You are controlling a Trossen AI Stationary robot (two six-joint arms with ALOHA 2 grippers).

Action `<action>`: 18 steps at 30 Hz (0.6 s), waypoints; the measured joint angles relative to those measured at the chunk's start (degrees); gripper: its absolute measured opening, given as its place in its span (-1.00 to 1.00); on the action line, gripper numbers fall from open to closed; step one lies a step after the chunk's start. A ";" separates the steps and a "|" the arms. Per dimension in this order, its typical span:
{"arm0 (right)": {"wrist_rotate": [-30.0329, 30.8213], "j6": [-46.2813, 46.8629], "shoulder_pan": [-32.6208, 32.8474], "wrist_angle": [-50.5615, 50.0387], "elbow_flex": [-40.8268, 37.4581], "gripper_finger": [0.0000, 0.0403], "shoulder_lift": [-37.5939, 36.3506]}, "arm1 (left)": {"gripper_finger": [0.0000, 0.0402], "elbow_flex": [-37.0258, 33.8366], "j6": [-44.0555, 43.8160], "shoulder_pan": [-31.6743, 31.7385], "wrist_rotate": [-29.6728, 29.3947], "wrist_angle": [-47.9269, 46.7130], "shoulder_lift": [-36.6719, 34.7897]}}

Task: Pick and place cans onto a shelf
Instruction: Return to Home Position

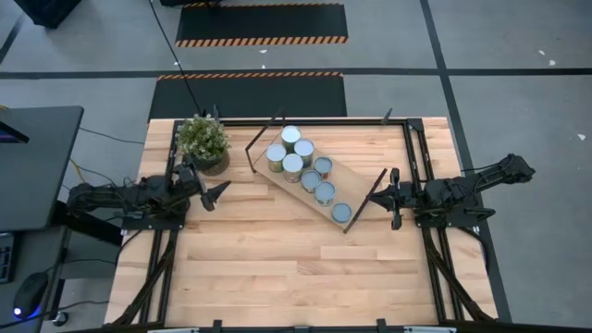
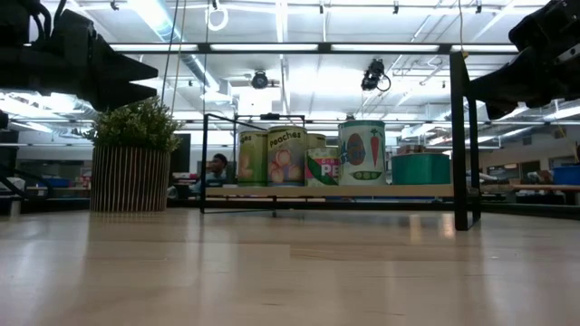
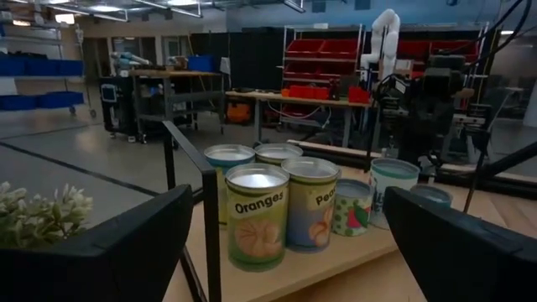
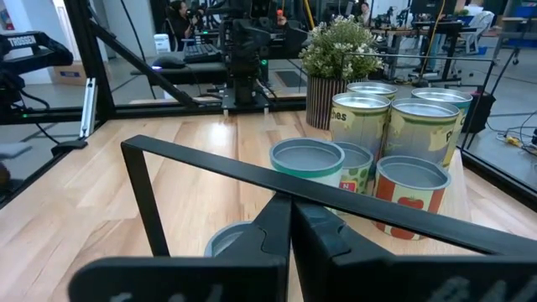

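Overhead, the shelf (image 1: 351, 187) lies slantwise across the far half of the table (image 1: 277, 268). The cans (image 1: 292, 165) crowd its board, tops only, no labels readable from up there. Potted plant (image 1: 203, 141) at the far left corner. Left gripper (image 1: 218, 193) near the plant, apart from the shelf's near end. Right gripper (image 1: 388, 196) close by the shelf's other end leg; contact, cannot tell.

Low view gives what the top misses: cans upright on the board, the board raised off the table. A Peaches can (image 2: 285, 156), a carrot-labelled can (image 2: 362, 152), a squat teal tin (image 2: 420, 168) at the right end.

Left wrist view: an Oranges can (image 3: 256, 216) fronts the cluster. Left fingers (image 3: 117, 247) spread wide, one to each side, nothing between them, touching nothing.

Right wrist view: the shelf's black end frame (image 4: 210, 172) crosses in front, with a red-labelled can (image 4: 411, 197) among those just behind it. Right fingers (image 4: 323, 231) pressed together, gripping nothing.
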 joint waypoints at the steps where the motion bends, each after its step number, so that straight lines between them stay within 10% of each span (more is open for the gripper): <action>1: 0.00 0.01 0.00 0.00 0.00 -0.91 0.00 | 0.97 0.00 0.00 0.00 -0.04 0.09 0.00; 18: -0.02 0.01 0.00 -0.01 0.00 -0.91 0.00 | 0.97 -0.02 0.02 0.00 -0.06 0.53 0.00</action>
